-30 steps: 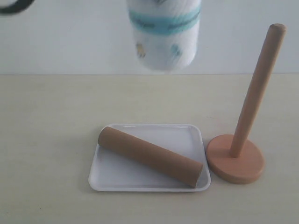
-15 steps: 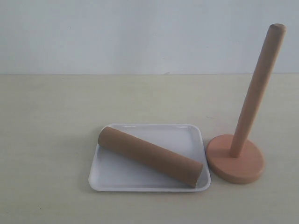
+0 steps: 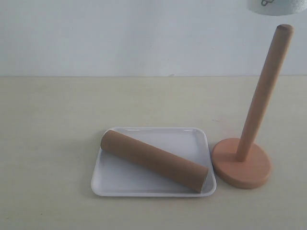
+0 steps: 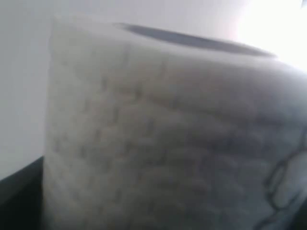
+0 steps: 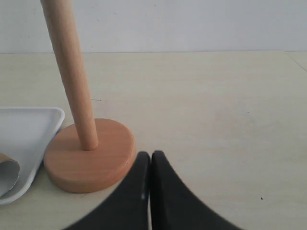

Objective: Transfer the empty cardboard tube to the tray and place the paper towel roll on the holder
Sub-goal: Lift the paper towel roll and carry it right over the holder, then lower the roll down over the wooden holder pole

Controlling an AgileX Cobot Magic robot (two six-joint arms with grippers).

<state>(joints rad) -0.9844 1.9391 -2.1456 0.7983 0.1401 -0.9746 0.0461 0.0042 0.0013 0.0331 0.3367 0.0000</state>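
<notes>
The empty cardboard tube [image 3: 154, 161] lies slantwise in the white tray [image 3: 120, 183]. The wooden holder [image 3: 261, 96] stands just right of the tray. Only the bottom edge of the paper towel roll [image 3: 276, 5] shows at the top of the exterior view, hanging in the air right above the dowel's tip. In the left wrist view the embossed roll [image 4: 163, 143] fills the picture and hides my left gripper's fingers; the roll hangs in its hold. My right gripper [image 5: 150, 158] is shut and empty, low over the table beside the holder's base [image 5: 88, 160].
The beige table [image 3: 53, 124] stretches left of the tray and behind it, against a plain white wall. The tray's corner [image 5: 33, 122] and the tube's open end [image 5: 5, 175] show at the edge of the right wrist view.
The roll was at the top centre one second ago, left the exterior view, and now reappears at the top right over the dowel. Tube, tray and holder have not moved.
</notes>
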